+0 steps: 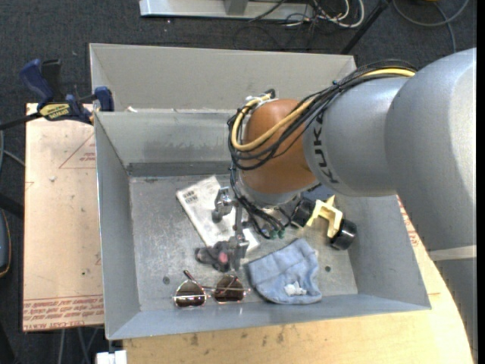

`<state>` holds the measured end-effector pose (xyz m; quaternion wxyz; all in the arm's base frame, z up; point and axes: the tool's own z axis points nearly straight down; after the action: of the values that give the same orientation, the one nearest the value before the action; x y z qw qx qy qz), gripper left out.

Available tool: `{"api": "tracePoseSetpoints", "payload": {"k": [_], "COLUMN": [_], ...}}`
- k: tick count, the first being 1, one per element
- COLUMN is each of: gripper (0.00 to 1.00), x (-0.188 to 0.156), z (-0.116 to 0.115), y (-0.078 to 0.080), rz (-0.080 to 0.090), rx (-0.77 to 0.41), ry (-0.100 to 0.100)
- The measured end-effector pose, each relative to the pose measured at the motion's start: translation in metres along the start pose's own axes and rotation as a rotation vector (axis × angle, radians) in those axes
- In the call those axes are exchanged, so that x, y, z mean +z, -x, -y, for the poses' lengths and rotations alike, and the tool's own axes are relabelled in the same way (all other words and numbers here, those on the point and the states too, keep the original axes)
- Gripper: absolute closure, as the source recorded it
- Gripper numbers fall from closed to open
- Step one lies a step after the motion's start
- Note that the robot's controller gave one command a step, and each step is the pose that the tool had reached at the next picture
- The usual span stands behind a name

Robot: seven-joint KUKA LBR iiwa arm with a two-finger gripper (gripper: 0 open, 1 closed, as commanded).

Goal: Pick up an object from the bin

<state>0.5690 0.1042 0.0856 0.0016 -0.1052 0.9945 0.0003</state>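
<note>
My gripper (232, 230) reaches down under the orange cover into the middle of the bin, fingers open and nothing between them. One finger stands over the right edge of a white flat packet with print (198, 203). The other finger comes down just right of a small dark object with a pink-red part (215, 256) on the bin floor, close to it or touching. A crumpled pale blue cloth (288, 275) lies just to the right of that finger.
Brown-lensed sunglasses (208, 290) lie by the front wall. A cream-yellow and black object (333, 224) sits at the right, partly under the arm. The arm and its cables cover the back right of the bin.
</note>
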Motion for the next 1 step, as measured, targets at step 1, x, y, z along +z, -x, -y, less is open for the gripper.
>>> {"api": "tracePoseSetpoints", "payload": {"k": [1], "gripper": [1.00], "x": [0.0030], "z": [-0.0305], "y": [-0.0111], "rz": [-0.003], "rx": [0.247], "ry": [0.001]}}
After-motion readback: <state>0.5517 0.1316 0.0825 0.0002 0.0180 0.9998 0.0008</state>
